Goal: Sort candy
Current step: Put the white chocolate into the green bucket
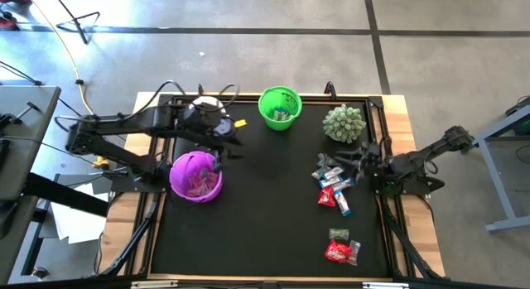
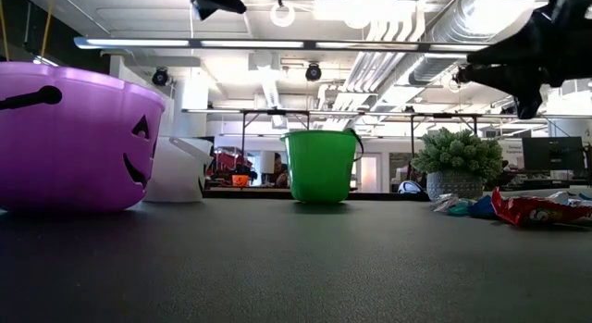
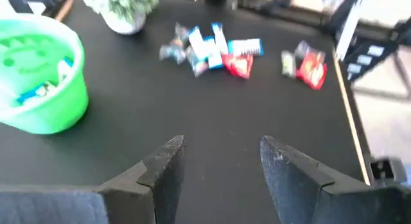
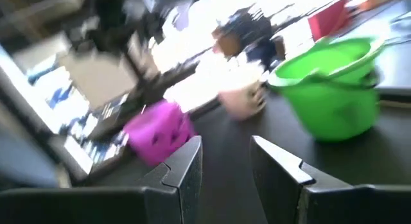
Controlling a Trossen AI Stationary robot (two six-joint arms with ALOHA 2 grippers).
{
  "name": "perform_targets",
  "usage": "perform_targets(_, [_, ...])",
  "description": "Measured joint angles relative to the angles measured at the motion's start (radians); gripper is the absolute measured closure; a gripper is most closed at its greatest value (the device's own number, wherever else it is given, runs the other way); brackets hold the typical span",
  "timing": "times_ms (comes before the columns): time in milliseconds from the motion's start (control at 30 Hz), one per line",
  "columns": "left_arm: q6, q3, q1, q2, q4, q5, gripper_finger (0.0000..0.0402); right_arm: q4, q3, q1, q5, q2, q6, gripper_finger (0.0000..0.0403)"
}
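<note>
So the left tool [image 1: 225, 148] is hanging out over the left side of the black tabletop [image 1: 265, 231], just beside the purple pumpkin bucket [image 1: 196, 176], with its arm reaching in low from the left edge and folding back on itself. In its wrist view the two fingers [image 3: 166, 166] are sitting well apart with nothing between them, so it's open and empty. The right tool [image 1: 346, 159] is stretching in from the right edge, arm angled down toward the middle, tip sitting right over the main pile of candy [image 1: 333, 183], between the spiky green ball [image 1: 344, 122] and the sweets. Its fingers [image 4: 186, 163] are also spread with a clear gap, holding nothing. Most of the candy is lying loose on the right half of the tabletop: a cluster of blue-white and red wrappers near the right tool, plus a smaller red and dark bunch [image 1: 342, 248] closer to the front edge. A few pieces are already sitting inside the green bucket [image 1: 279, 108] at the back and in the purple one too. There's a white cup [image 2: 178, 169] sitting behind the purple bucket.
</note>
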Motion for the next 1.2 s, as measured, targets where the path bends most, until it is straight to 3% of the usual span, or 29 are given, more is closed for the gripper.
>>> perform_targets(267, [-0.066,-0.282,0.022,-0.179,0.362,-0.072,0.0216,0.115,0.000,-0.052,0.167,0.000,0.022,0.0276])
perform_targets(600, [-0.004,-0.302,0.021,-0.106,0.613,-0.163,0.0216,0.118,0.000,-0.087,0.196,0.000,0.257,0.0276])
perform_targets(700, [-0.031,-0.302,0.019,-0.077,0.672,-0.164,0.0216,0.119,0.000,-0.091,0.152,0.000,0.361,0.0276])
perform_targets(867, [-0.113,-0.302,0.018,-0.044,0.716,-0.164,0.0216,0.119,0.000,-0.092,0.120,0.000,0.381,0.0276])
perform_targets(1033, [-0.161,-0.302,0.011,-0.019,0.751,-0.163,0.0216,0.135,0.000,-0.092,0.148,0.000,0.458,0.0276])
perform_targets(1100, [-0.181,-0.302,0.004,-0.009,0.784,-0.163,0.0216,0.136,0.000,-0.092,0.108,0.000,0.531,0.0276])
perform_targets(1200, [-0.196,-0.302,-0.004,-0.001,0.810,-0.163,0.0216,0.141,0.000,-0.092,-0.015,0.000,0.515,0.0276])
